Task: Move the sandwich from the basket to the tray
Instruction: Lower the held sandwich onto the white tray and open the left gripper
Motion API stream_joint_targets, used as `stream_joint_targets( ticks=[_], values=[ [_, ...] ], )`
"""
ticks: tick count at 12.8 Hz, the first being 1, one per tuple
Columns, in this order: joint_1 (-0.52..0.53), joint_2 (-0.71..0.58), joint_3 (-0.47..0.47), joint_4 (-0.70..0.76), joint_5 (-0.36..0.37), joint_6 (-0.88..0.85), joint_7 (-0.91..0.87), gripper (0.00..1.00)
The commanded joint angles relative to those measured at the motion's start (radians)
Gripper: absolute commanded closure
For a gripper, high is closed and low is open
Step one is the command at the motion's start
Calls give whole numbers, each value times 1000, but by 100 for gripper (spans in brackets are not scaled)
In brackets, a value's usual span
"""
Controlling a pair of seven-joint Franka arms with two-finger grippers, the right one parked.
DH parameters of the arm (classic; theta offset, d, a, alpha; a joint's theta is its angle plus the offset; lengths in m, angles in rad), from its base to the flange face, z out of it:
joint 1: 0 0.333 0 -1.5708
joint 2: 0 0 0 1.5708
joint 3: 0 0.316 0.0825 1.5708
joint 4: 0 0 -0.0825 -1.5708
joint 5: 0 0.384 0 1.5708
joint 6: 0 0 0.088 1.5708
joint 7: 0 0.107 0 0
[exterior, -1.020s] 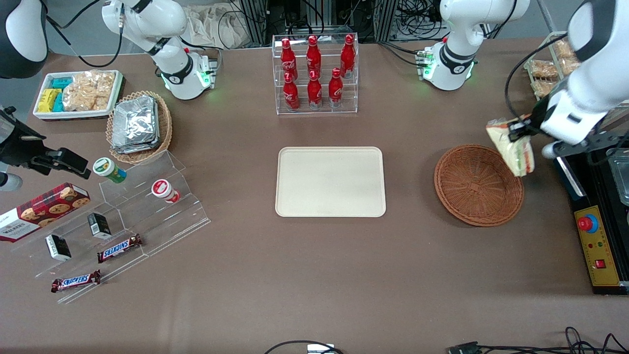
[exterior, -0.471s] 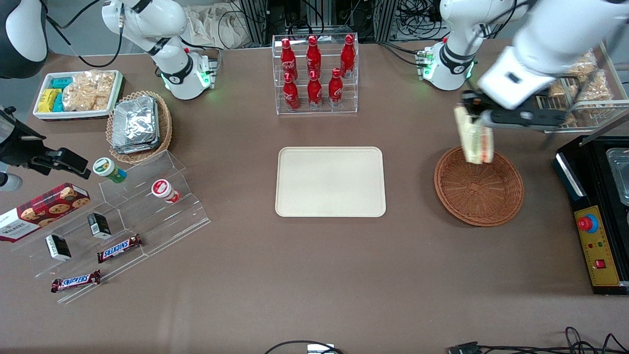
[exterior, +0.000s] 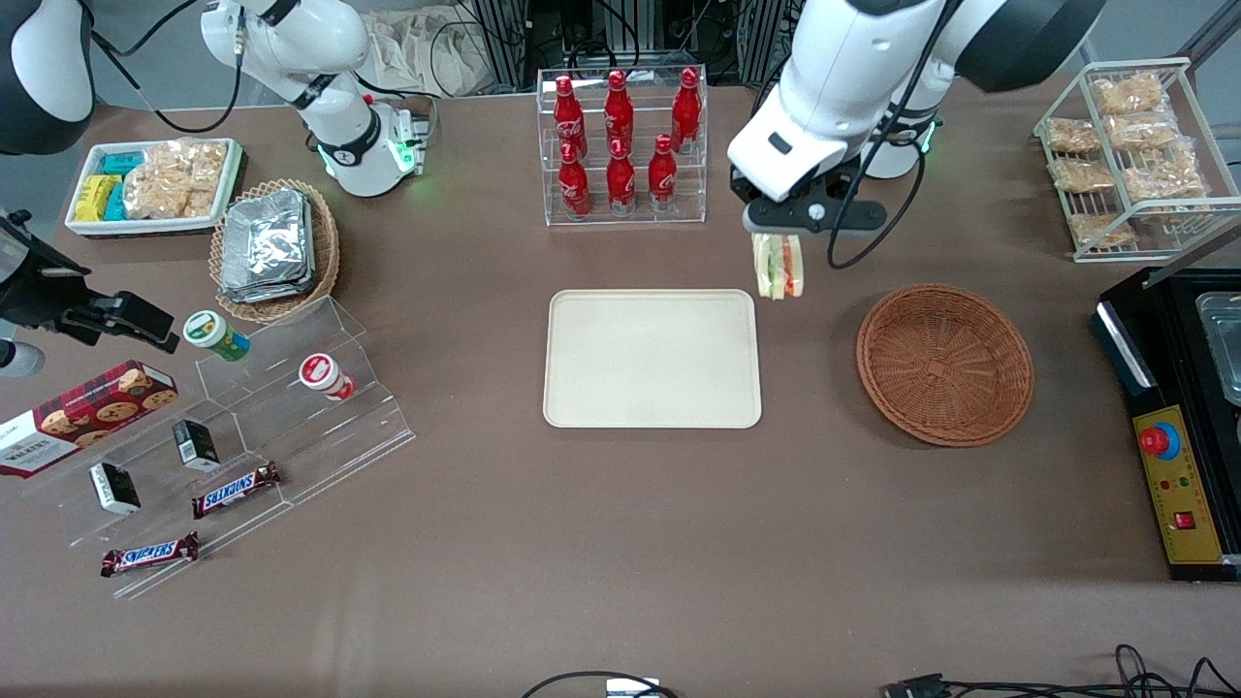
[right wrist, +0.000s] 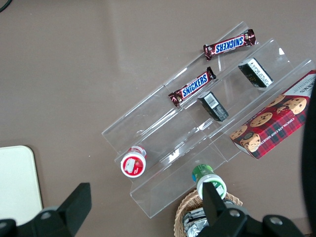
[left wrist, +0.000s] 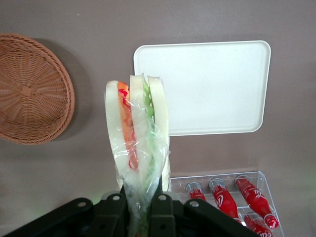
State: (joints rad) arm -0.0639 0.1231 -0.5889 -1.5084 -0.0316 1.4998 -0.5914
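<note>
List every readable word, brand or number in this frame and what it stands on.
"SNICKERS": two candy bars on the clear stepped display.
No readable brand: red tartan cookie box.
Red bottles: white "Coca-Cola" script.
Nothing legible on the sandwich in the gripper, the tray or the basket.

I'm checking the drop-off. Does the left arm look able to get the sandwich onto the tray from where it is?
Probably yes. The tool holds the sandwich in the air just off the tray corner nearest the bottle rack. The tray is bare, and nothing stands between them.
</note>
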Motion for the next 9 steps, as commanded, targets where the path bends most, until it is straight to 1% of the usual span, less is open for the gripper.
stream_joint_targets(
  ticks=[1, 3, 4, 7, 8, 9],
  values=[
    [1, 26, -18, -120, -4, 133, -7, 100],
    [0, 52, -19, -249, 2, 283, -4, 100],
    [-11, 85, -20, -280, 12, 334, -4, 100],
    [-13, 179, -20, -401, 114, 540, -5, 100],
    [-13, 219, -17, -420, 134, 600, -5, 100],
    [-11, 269, -14, -421, 171, 632, -5, 100]
  ],
)
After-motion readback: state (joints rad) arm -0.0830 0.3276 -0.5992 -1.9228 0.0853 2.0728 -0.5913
